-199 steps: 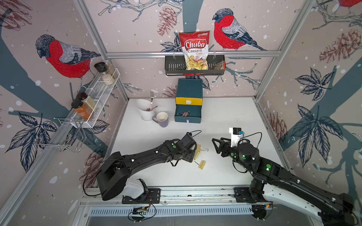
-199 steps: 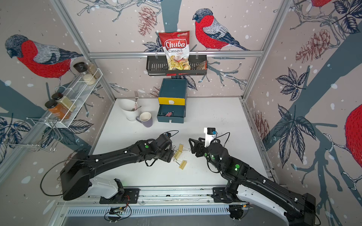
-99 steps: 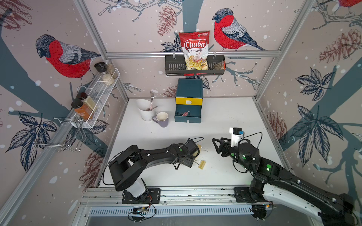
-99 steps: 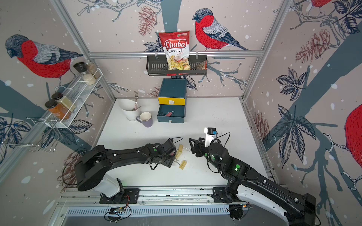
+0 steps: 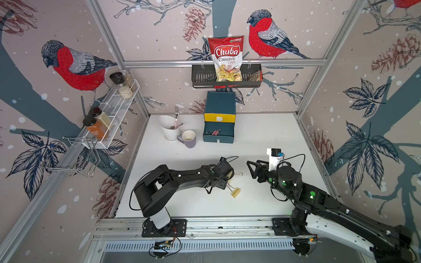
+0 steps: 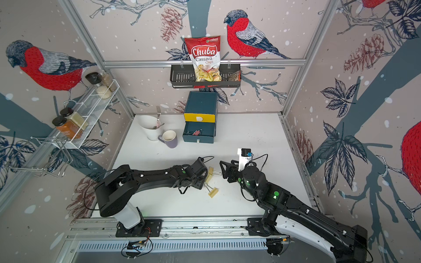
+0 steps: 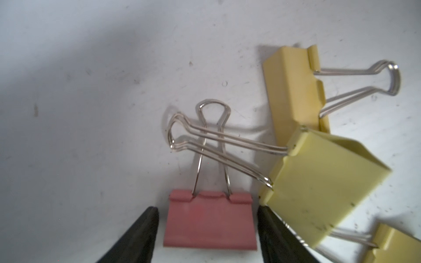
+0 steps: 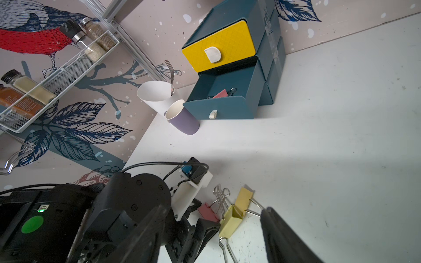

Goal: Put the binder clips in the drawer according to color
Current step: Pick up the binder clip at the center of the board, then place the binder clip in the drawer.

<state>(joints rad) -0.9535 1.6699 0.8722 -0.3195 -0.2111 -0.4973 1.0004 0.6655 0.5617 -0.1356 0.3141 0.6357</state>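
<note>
White tabletop (image 5: 262, 127) carries a pink binder clip (image 7: 209, 220), lying between the parted jaws of the left gripper (image 7: 207, 209), with yellow clips (image 7: 319, 193) just beside it. Nearby the right gripper (image 5: 250, 170) hovers agape and empty. Further back, the drawer (image 5: 218, 136) stands pulled out.

pink clip (image 7: 209, 224), yellow clips (image 7: 319, 193); teal drawer (image 5: 219, 102), top front yellow
</note>
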